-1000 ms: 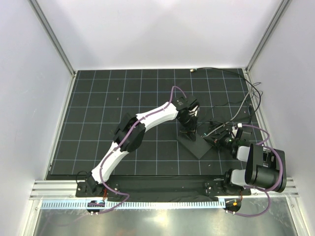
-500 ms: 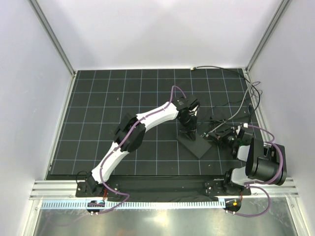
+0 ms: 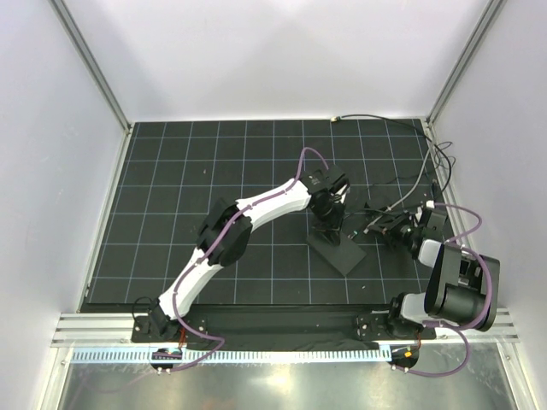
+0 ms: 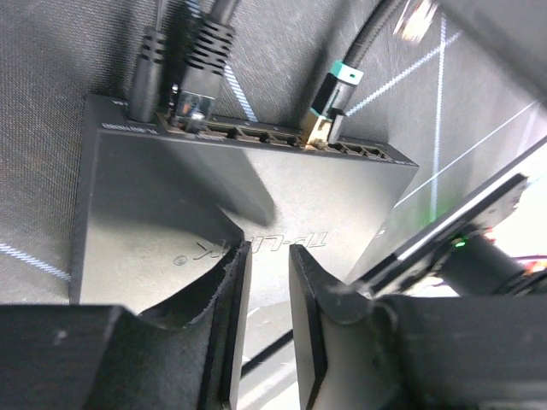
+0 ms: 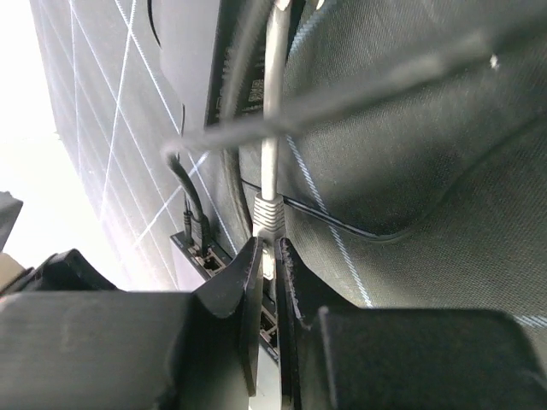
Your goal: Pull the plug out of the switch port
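Observation:
The flat black switch (image 3: 338, 249) lies right of the mat's centre. Its port row (image 4: 256, 135) faces away in the left wrist view. My left gripper (image 3: 330, 222) stands over the switch top (image 4: 214, 188). Its jaws (image 4: 269, 265) are nearly together with nothing between them. My right gripper (image 3: 379, 231) is just right of the switch and apart from it. It (image 5: 267, 254) is shut on the plug (image 5: 267, 213), which shows a pale ribbed boot on a pale cable. The fingers hide the plug's tip. The switch edge (image 5: 192, 256) lies close beside them.
Two black plugs (image 4: 203, 51) and a green-booted gold plug (image 4: 330, 98) sit in the switch. Loose cables (image 3: 427, 175) tangle at the mat's right edge. A thin black cable with a gold tip (image 3: 338, 122) lies at the back. White walls enclose the mat.
My right gripper has moved right and slightly back, away from the switch, with the plug in it. My left gripper has stayed on the switch.

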You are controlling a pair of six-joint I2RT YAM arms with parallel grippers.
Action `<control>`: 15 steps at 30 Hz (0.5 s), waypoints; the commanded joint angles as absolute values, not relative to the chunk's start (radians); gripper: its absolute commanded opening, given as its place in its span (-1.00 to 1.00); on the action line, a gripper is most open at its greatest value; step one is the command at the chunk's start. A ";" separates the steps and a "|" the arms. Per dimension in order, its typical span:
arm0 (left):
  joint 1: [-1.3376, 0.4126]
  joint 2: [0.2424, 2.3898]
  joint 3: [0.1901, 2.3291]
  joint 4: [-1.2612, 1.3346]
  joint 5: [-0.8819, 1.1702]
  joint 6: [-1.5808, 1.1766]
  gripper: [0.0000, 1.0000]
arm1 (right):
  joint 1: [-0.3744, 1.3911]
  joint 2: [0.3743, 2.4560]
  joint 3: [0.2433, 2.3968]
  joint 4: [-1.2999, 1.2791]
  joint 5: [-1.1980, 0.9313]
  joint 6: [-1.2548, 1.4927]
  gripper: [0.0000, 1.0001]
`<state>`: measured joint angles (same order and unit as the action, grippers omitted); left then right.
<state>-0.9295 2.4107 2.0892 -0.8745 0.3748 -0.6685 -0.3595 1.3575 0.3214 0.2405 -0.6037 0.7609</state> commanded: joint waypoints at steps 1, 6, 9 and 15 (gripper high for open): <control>-0.939 2.442 2.022 -1.022 0.161 -0.513 -0.37 | -0.360 1.316 0.435 0.006 -0.551 0.649 -0.99; -0.937 2.312 1.997 -0.997 0.150 -0.468 -0.21 | -0.365 1.287 0.587 -0.313 -0.441 0.531 -0.98; -0.934 2.249 2.016 -1.005 0.166 -0.434 -0.12 | -0.365 1.191 0.640 -0.458 -0.382 0.526 -0.99; -0.923 2.184 2.046 -1.012 0.172 -0.411 -0.07 | -0.365 1.008 0.738 -0.656 -0.434 0.548 -0.99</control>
